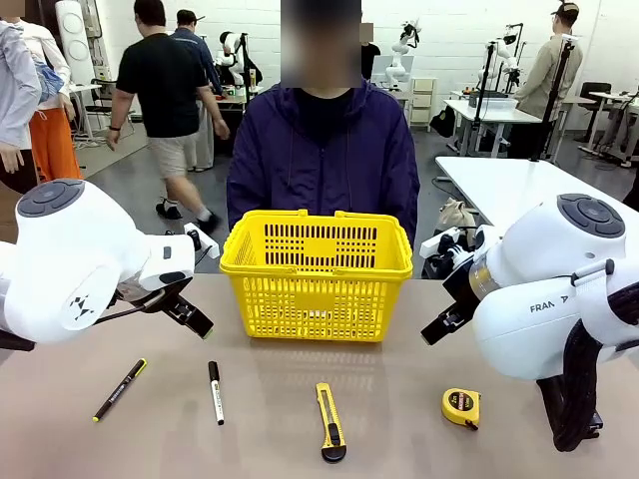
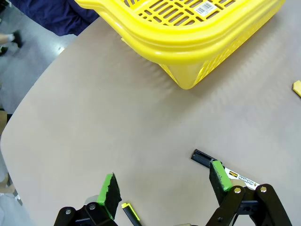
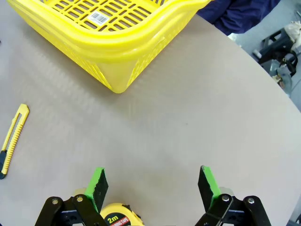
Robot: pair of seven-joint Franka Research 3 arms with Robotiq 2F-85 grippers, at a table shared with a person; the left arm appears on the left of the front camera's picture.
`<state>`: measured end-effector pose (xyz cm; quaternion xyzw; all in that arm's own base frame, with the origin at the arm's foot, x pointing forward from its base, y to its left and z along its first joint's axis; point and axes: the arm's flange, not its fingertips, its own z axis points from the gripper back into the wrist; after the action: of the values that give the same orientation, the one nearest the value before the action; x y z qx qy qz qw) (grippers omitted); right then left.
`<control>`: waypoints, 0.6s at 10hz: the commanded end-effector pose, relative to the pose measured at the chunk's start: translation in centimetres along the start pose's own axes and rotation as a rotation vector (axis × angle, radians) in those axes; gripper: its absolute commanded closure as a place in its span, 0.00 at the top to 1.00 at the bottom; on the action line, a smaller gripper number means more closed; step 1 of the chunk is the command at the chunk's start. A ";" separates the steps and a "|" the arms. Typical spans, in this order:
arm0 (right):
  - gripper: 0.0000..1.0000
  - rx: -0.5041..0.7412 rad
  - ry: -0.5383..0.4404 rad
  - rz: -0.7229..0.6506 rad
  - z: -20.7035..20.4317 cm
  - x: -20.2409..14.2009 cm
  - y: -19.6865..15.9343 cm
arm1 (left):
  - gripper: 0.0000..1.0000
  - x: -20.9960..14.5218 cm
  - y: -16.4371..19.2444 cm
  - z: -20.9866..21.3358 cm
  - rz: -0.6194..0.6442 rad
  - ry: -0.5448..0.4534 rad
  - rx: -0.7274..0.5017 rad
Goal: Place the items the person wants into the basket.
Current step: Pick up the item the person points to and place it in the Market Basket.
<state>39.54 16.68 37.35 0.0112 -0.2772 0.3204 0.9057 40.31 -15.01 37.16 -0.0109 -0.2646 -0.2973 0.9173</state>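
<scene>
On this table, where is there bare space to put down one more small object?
Bare table runs between the basket and the near row of tools, and again between the utility knife and the tape measure. It is tighter at the near left, where the pen and marker lie close.

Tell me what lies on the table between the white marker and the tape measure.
The yellow-and-black utility knife lies between the white marker and the tape measure, apart from both; the front view shows it.
</scene>
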 end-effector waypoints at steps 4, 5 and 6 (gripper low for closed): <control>1.00 -0.051 -0.020 0.026 5.6 0.7 1.2 | 1.00 0.9 0.1 5.1 -0.081 -0.061 0.017; 1.00 -0.074 -0.013 0.035 8.5 1.0 1.4 | 1.00 1.1 0.1 7.9 -0.114 -0.082 0.044; 1.00 -0.097 -0.002 0.057 11.3 1.0 1.5 | 1.00 0.8 -0.7 10.9 -0.154 -0.077 0.065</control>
<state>36.78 16.80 45.04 -0.0181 -0.3015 0.3343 0.8928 38.42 -14.97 44.58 0.0083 -0.3104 -0.3375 0.8886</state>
